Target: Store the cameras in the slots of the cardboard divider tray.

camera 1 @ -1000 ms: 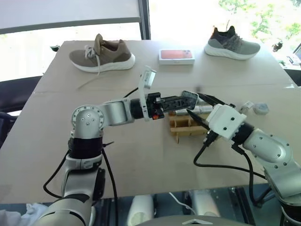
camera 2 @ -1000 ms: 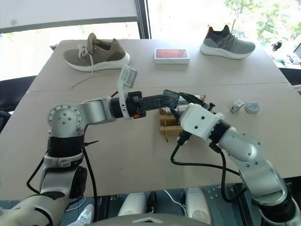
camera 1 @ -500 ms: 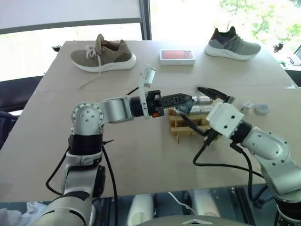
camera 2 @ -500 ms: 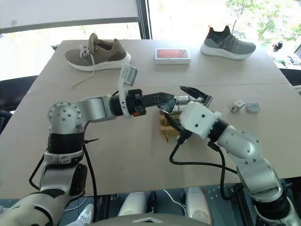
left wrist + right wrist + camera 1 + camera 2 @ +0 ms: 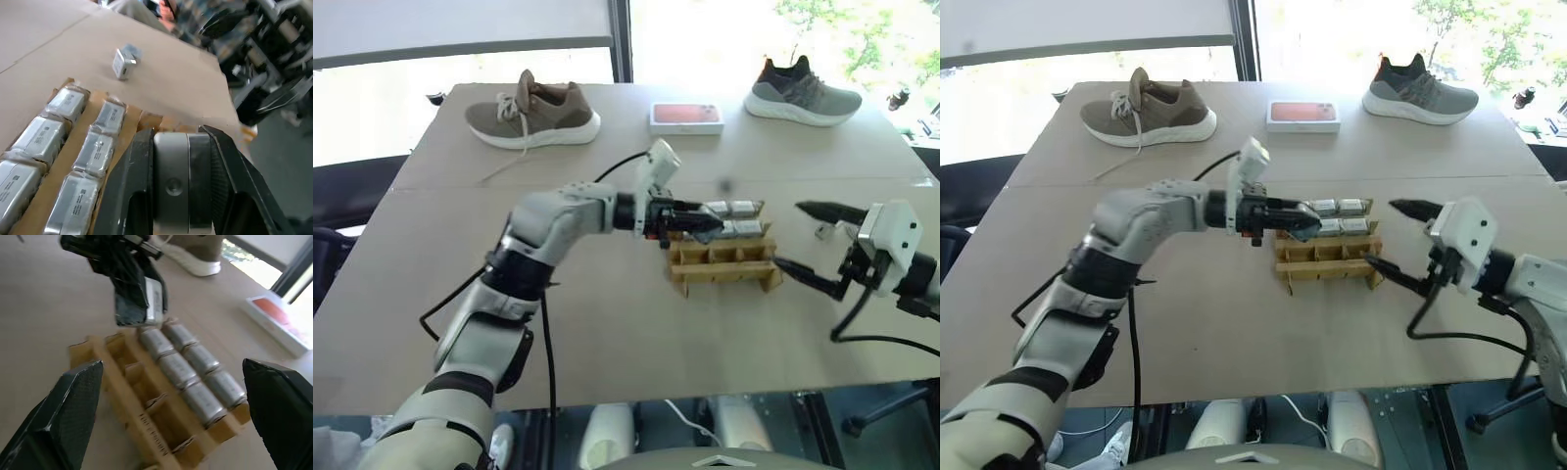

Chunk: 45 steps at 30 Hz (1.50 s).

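The cardboard divider tray (image 5: 722,277) sits mid-table. Several silver-grey cameras (image 5: 179,370) fill its two far rows, and the near row of slots stands empty. My left gripper (image 5: 703,221) is shut on one more camera (image 5: 171,185), held just above the tray's far left corner; the same camera (image 5: 156,297) shows in the right wrist view. My right gripper (image 5: 792,235) hangs open beside the tray's right end, holding nothing. A small white camera (image 5: 124,62) lies loose on the table to the right of the tray.
A brown shoe (image 5: 530,113), a flat white box with a red top (image 5: 685,116) and a grey shoe (image 5: 806,93) lie along the table's far side. Bare tabletop spreads in front of the tray up to the near edge.
The left gripper has shut on the camera and lowered it toward the tray while rolling its wrist. The right gripper has opened and pulled away to the right.
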### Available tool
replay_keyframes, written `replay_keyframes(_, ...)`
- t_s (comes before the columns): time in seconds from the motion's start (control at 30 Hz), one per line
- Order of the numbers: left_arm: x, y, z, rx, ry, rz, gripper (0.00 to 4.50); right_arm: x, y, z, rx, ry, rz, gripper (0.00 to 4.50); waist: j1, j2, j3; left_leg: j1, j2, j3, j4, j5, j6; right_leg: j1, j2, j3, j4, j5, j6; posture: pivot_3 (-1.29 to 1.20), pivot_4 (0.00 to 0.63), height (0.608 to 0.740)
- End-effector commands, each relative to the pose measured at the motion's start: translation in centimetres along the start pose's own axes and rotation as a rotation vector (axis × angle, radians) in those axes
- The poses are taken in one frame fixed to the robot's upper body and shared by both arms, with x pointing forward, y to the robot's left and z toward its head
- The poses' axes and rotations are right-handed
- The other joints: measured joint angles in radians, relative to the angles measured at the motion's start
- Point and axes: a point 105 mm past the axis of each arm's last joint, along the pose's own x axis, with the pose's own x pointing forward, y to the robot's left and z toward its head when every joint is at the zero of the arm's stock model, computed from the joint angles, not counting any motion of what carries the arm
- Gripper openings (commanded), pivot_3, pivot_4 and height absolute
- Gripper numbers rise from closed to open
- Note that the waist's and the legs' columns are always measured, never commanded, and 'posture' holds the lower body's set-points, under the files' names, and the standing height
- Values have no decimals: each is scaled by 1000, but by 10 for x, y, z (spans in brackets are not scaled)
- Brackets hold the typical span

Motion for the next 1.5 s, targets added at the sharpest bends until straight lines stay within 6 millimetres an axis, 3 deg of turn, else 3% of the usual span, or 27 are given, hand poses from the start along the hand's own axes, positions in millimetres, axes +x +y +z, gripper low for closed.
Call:
replay_keyframes(0.03,2,3,2,149,59,-47,795,-6,-5,16,-51,-27,2,4500,0,0,0,0,0,-1,0,0,0,0,0,1,0,0,0,0,150,740)
replay_keyframes(0.3,1,20,-28,265,237,-35,795,-10,-1,21,-49,-20,35,4500,3,-1,0,-2,0,-5,1,-2,4,-1,0,-1,0,0,0,0,150,740)
replay_keyframes(0.53,9,22,-32,355,359,-48,795,-17,2,17,-46,11,60,4500,3,-1,0,-2,0,-5,2,-4,7,-1,0,-1,0,0,0,0,150,740)
replay_keyframes(0.7,17,15,-22,353,419,-77,795,-21,-2,15,-48,24,47,4500,3,-1,0,-1,0,-5,2,-4,7,0,0,-1,1,0,0,0,150,740)
replay_keyframes(0.8,24,7,-1,358,333,-62,2318,-25,-5,12,-43,36,33,4500,3,-1,0,-2,0,-6,2,-4,7,-1,0,-1,1,0,1,0,150,740)
replay_keyframes(0.87,26,4,23,330,229,-22,2951,-28,-6,11,-38,45,23,4500,6,-1,1,-3,0,-6,2,-4,7,-1,0,-1,0,0,1,0,150,740)
replay_keyframes(0.97,12,-4,54,240,117,-17,4347,-32,-7,8,-25,54,14,4500,3,-2,1,-4,0,-6,3,-4,7,-1,-1,-1,0,0,1,0,150,740)
replay_keyframes(1.1,-20,-1,73,178,-6,59,4347,-35,-8,3,-7,64,10,4500,-3,-1,1,-1,0,-7,2,-4,7,-1,1,1,1,0,2,0,150,740)
replay_keyframes(1.23,-50,2,63,185,-102,139,4347,-38,-10,1,4,67,15,4500,-4,0,0,1,1,-8,2,-2,4,0,2,2,3,0,1,0,150,740)
replay_keyframes(1.4,-104,-16,20,345,-183,213,4347,-41,-13,-1,19,72,30,4500,-8,0,1,1,2,-7,2,-2,3,-1,1,3,2,0,1,0,150,740)
replay_keyframes(1.5,-127,-23,-1,311,-193,241,4347,-42,-14,0,23,64,32,4500,7,-1,1,0,2,-7,2,-2,3,-1,1,1,1,0,1,0,150,740)
